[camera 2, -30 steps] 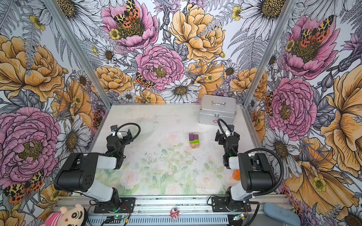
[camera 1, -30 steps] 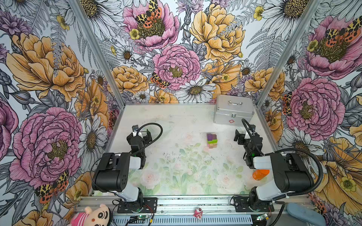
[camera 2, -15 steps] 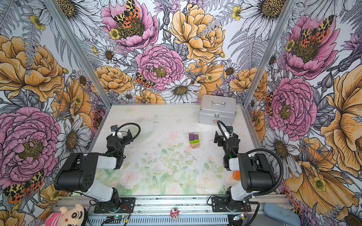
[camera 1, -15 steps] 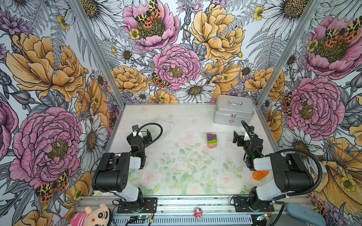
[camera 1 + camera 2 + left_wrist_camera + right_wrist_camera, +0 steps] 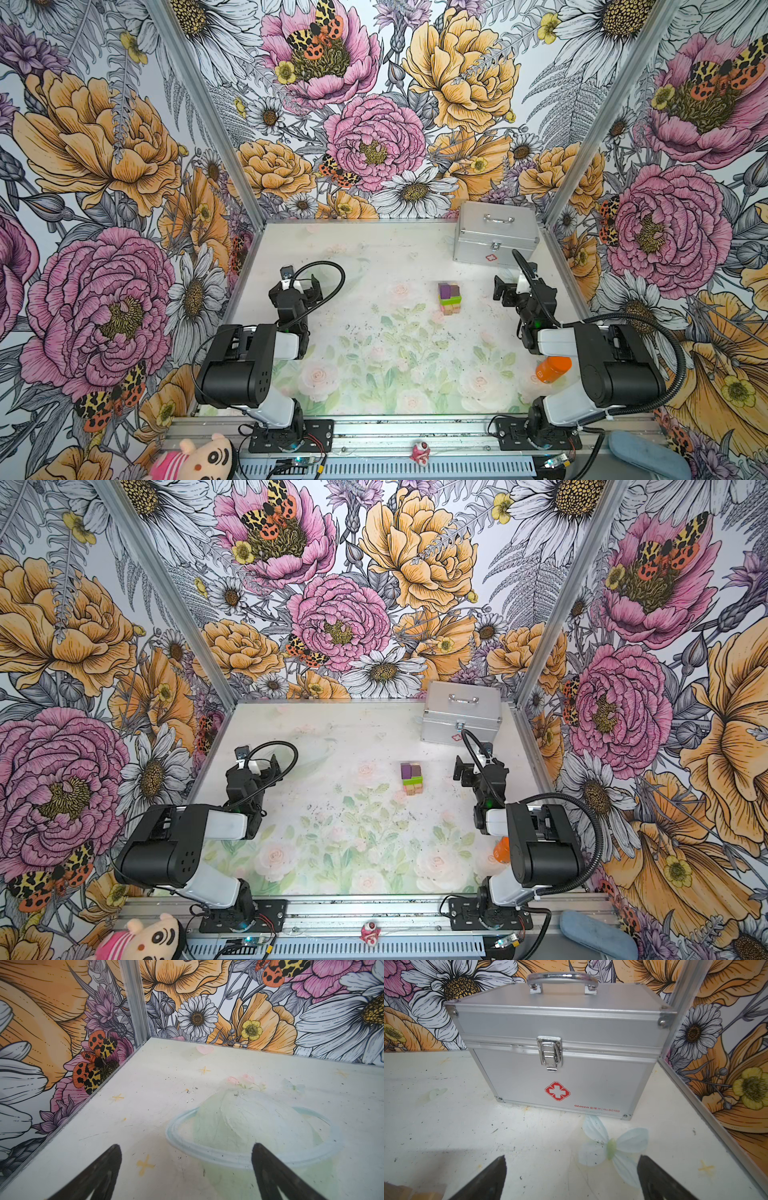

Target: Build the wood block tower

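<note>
Top view of the table (image 5: pixel 365 249): nearest the front edge, by the front right corner, an orange bottle (image 5: pixel 552 368) peeks out from under the right arm. Farther in, the left gripper (image 5: pixel 300 284) hovers by the left edge and the right gripper (image 5: pixel 517 289) by the right edge. Each has its jaws spread wide and holds nothing, as both wrist views confirm. Between them, nearer the right gripper but apart from it, stands the block tower (image 5: pixel 449 297), several crossed layers topped by purple and dark brown. A silver case (image 5: pixel 494 237) sits in the back right corner. No loose blocks show, so the build looks finished or nearly so.
</note>
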`<state>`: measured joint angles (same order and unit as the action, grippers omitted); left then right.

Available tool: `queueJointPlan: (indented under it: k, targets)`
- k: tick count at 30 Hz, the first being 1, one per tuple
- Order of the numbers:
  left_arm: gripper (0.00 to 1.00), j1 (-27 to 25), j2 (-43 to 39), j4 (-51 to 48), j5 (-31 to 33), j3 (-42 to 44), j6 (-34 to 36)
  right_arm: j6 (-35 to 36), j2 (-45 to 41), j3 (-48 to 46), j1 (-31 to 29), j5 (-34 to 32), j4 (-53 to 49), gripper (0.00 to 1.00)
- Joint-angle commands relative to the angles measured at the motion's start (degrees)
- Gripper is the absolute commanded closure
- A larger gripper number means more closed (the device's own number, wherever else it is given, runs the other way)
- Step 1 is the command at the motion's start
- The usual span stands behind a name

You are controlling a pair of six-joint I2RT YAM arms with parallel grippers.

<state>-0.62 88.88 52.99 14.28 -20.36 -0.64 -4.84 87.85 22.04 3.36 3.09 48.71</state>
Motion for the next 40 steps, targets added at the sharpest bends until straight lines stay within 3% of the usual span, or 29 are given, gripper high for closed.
queueJointPlan:
  k: [1, 40]
  targets:
    - [0.01, -0.2, 0.1, 1.9, -0.5, -0.9, 0.0, 0.2, 0.6, 1.2, 0.3, 0.3, 0.1, 0.00]
    - [0.01, -0.9, 0.1, 2.4, 0.4, -0.7, 0.4, 0.6, 0.3, 0.7, -0.6, -1.6, 0.3, 0.00]
